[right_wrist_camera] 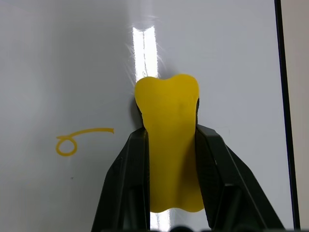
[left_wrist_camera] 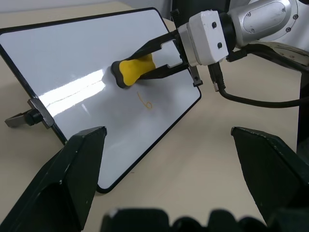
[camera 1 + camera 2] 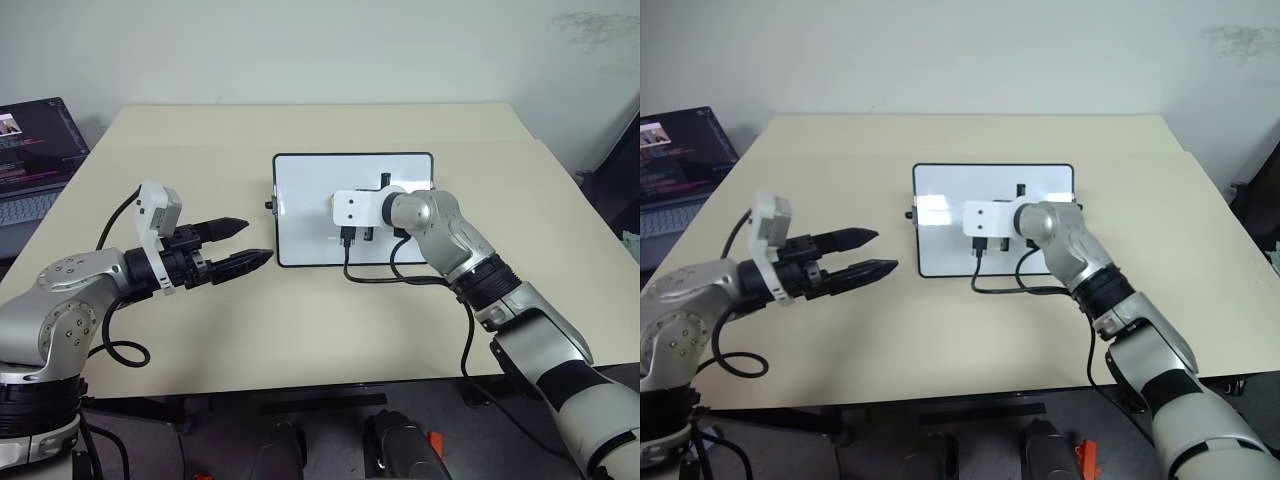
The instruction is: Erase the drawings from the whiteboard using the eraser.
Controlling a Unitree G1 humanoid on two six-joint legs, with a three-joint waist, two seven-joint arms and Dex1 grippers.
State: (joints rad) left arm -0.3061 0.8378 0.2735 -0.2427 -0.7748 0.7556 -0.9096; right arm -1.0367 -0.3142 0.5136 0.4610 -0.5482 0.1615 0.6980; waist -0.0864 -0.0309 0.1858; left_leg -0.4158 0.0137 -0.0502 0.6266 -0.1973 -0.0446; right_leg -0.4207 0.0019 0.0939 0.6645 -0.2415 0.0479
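beige table (image 3: 330, 320) under whiteboard (image 3: 300, 190); right end effector (image 1: 169, 145) clamped on eraser (image 1: 170, 140), left end effector (image 3: 245, 243) agape

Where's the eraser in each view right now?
Left eye: hidden behind the right wrist.
Right eye: hidden too.
Left wrist: eraser upper middle, in the right gripper.
Right wrist: center.
Shared landmark: whiteboard, with the drawing beside the eraser.
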